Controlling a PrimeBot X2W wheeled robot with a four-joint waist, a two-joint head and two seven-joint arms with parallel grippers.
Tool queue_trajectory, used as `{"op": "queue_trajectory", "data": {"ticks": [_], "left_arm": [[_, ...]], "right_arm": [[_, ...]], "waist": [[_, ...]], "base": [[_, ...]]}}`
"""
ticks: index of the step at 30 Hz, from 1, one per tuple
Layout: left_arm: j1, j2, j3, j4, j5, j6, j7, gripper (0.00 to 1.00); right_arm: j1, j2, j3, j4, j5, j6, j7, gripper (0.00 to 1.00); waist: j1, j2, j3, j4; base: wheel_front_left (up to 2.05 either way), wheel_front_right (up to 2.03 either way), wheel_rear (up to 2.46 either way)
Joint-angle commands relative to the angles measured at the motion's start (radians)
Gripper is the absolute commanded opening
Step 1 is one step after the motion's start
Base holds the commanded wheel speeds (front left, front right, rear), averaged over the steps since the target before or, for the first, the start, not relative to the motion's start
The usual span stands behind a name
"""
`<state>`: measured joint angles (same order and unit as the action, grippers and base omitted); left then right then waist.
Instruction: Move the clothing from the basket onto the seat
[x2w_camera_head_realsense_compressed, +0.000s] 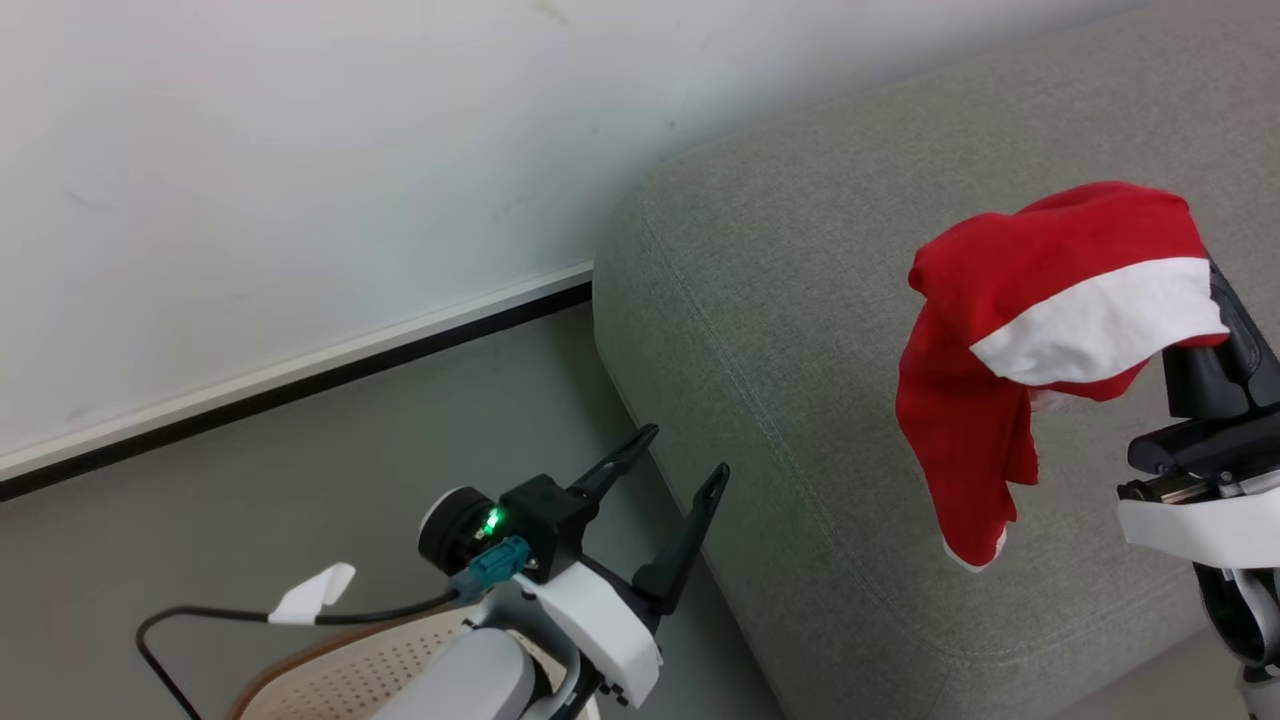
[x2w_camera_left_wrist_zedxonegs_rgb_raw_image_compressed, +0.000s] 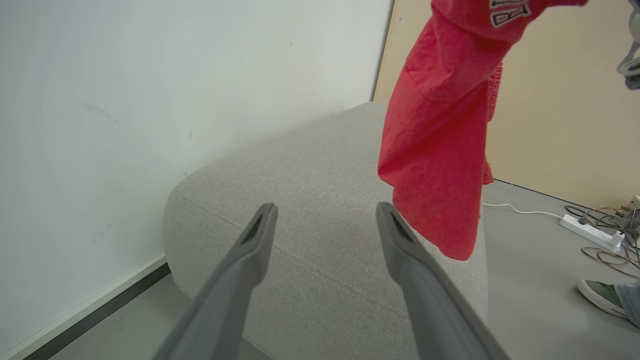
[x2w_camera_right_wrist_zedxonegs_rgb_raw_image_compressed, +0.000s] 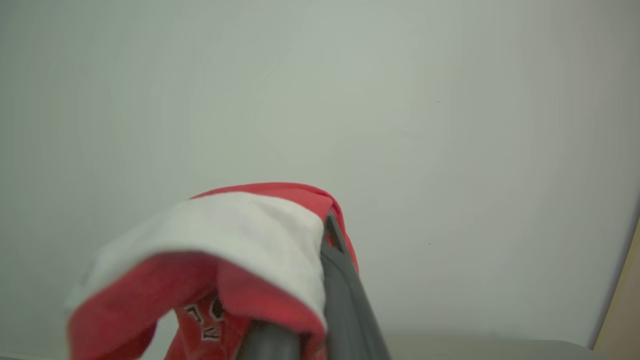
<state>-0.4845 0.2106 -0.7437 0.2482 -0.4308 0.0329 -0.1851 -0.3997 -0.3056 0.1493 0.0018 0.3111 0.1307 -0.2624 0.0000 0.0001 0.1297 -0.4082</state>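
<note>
We see the right pincer (x2w_camera_head_realsense_compressed: 1230, 335) at the far right, clamped on the clothing (x2w_camera_head_realsense_compressed: 1000, 330). It is one red garment with a white panel, and it drapes over the pincer and hides the tips. In the right wrist view a dark finger (x2w_camera_right_wrist_zedxonegs_rgb_raw_image_compressed: 345, 285) rises near the middle against the cloth (x2w_camera_right_wrist_zedxonegs_rgb_raw_image_compressed: 240, 230), with white lettering showing on a red fold below. The garment hangs over the seat (x2w_camera_head_realsense_compressed: 800, 300), a light grey sofa with a rounded corner and a stitched seam. Its lower hem dangles towards the cushion, and we cannot tell whether it touches.

The left pincer (x2w_camera_head_realsense_compressed: 688, 450) is at the near left, with its two fingers well apart and nothing between them. It sits just beside the seat's left edge, over the grey floor (x2w_camera_head_realsense_compressed: 300, 480). In the left wrist view this pincer (x2w_camera_left_wrist_zedxonegs_rgb_raw_image_compressed: 325, 207) points at the seat (x2w_camera_left_wrist_zedxonegs_rgb_raw_image_compressed: 310, 165), and the red garment (x2w_camera_left_wrist_zedxonegs_rgb_raw_image_compressed: 435, 125) hangs to the right of it.

The basket (x2w_camera_head_realsense_compressed: 350, 675) shows at the near bottom edge, under the left forearm. We can see a stretch of cream perforated wall and a brown rim. The arm covers most of it, so we cannot tell what lies inside.

A white wall (x2w_camera_head_realsense_compressed: 250, 150) runs behind the seat. On the floor to the right are a white power strip (x2w_camera_left_wrist_zedxonegs_rgb_raw_image_compressed: 590, 231) and a person's shoe (x2w_camera_left_wrist_zedxonegs_rgb_raw_image_compressed: 600, 295).
</note>
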Motion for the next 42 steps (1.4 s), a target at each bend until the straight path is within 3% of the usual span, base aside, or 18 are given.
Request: {"op": "queue_trajectory", "data": {"ticks": [1, 10, 24, 35, 42], "left_arm": [[-0.010, 0.006, 0.001, 0.004, 0.017, -0.002, -0.002, 1.00], [-0.063, 0.003, -0.013, -0.014, 0.029, -0.010, 0.013, 1.00], [-0.191, 0.046, -0.023, -0.099, 0.079, -0.023, 0.079, 1.00], [-0.277, 0.020, -0.054, -0.124, 0.113, -0.043, 0.066, 1.00], [-0.295, 0.003, -0.061, -0.103, 0.113, -0.045, 0.047, 1.00]], "right_arm": [[0.010, -0.004, -0.011, -0.010, 0.003, 0.000, -0.004, 0.00], [-0.048, -0.035, -0.057, -0.022, 0.006, 0.000, -0.004, 0.00], [-0.294, -0.123, -0.157, 0.048, 0.029, 0.000, -0.003, 0.00], [-0.484, -0.269, -0.208, 0.231, 0.073, 0.000, -0.004, 0.00], [-0.548, -0.381, -0.121, 0.428, 0.107, 0.000, 0.020, 0.00]], "waist": [[0.0000, -0.0001, 0.019, -0.015], [0.0000, -0.0001, 0.115, 0.010], [0.0000, -0.0001, 0.411, 0.119], [0.0000, -0.0001, 0.554, 0.208], [0.0000, -0.0001, 0.583, 0.242]], "base": [[0.00, 0.00, 0.00], [0.00, 0.00, 0.00], [0.00, 0.00, 0.00], [0.00, 0.00, 0.00], [0.00, 0.00, 0.00]]}}
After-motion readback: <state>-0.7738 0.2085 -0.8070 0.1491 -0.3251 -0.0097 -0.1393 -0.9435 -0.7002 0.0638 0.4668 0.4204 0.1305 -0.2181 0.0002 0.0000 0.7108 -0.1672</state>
